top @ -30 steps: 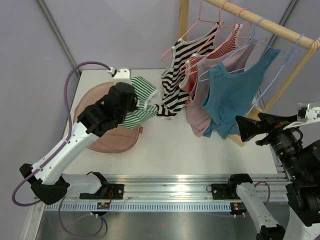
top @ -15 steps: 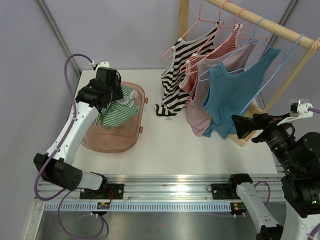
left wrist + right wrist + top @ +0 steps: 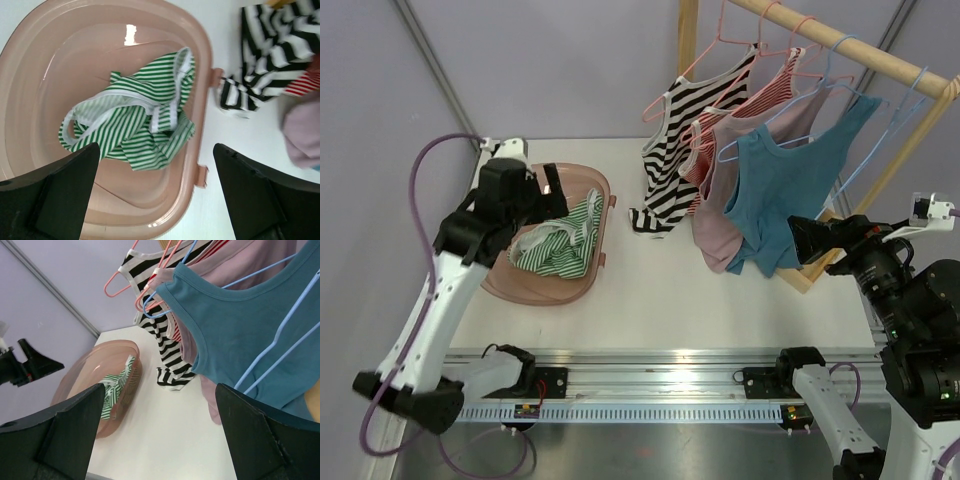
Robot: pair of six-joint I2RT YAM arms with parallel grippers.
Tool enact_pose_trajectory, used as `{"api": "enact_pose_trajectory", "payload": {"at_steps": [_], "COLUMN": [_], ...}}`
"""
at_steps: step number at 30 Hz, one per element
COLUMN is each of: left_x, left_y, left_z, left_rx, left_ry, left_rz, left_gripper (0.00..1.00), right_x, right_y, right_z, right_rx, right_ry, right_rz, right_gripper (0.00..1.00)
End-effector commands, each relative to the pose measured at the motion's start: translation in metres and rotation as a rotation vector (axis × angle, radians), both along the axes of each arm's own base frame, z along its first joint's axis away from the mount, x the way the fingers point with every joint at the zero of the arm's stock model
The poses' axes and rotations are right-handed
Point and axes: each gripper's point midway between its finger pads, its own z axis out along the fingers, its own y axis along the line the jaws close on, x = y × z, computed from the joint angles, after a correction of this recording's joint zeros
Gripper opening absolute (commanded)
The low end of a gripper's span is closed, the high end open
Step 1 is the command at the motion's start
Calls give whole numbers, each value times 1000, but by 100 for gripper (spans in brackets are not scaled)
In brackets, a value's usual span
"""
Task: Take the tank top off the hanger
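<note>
green-and-white striped tank top [image 3: 558,248]: off hanger, crumpled inside oval pink plastic basin [image 3: 520,292]. left fingers [image 3: 55,195] above basin, right fingers [image 3: 50,440] well right of it, both spread and empty. four hung tank tops [image 3: 745,160] right of basin, not yet taken.

Bright, even, diffuse light; soft shadows. Glare spot on basin [image 3: 131,34]. Pink tank top [image 3: 302,132] blurred.

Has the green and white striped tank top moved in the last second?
Yes. The green and white striped tank top moved left, from above the right rim of the pink plastic basin to lying inside it.
</note>
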Motion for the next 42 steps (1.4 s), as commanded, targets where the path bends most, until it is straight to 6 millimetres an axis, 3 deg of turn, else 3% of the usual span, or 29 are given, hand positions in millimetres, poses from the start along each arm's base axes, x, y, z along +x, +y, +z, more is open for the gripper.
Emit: {"api": "enact_pose_trajectory", "payload": {"at_steps": [1,5,9,13,15,21,24,25,27,28,30,31,32,34,38,42], "left_x": [-35,-70,-97,-113,-114,-119,-119,-119,-118,-117,-115,-114,-113,-113,-113,-113], "left_y": [-15,-6,-3,1,-2,-2,-1,-3,-6,-6,-6,-5,-4,-6,-7,-10], "left_z": [33,46,48,29,26,14,11,10,8,7,4,3,2,1,0,-2], "left_rx": [-51,-83,-132,-175,-187,-192,-184,-184,-186,-183,-173,-169,-166,-167,-171,-176], "left_ry": [-140,-240,-309,-367,-402,-459,-459,-456,-443,-439,-427,-420,-418,-411,-408,-398], "left_rz": [-131,-118,-160,-182,-203,-237,-236,-243,-255,-259,-257,-251,-247,-256,-262,-276], "left_gripper": [99,99,99,99,99,99,99,99,99,99,99,99,99,99,99,99], "right_x": [11,41,54,81,89,151,176,192,203,218,227,242,243,255,251,241], "right_y": [7,0,-3,-13,-10,-21,-15,-15,-13,-11,-13,-12,-22,-15,-28,-38], "right_z": [26,21,37,45,56,54,54,45,51,41,41,28,31,15,15,15], "right_rx": [79,73,26,-10,6,71,103,99,96,86,53,24,-2,-79,-130,-143], "right_ry": [-45,63,80,101,81,107,112,144,131,159,166,205,201,243,235,223], "right_rz": [20,-38,-49,-108,-101,-207,-195,-198,-199,-203,-253,-279,-354,-402,-538,-588], "right_gripper": [100,98,90,87,83,76,75,75,74,73,72,71,71,69,58,38]}}
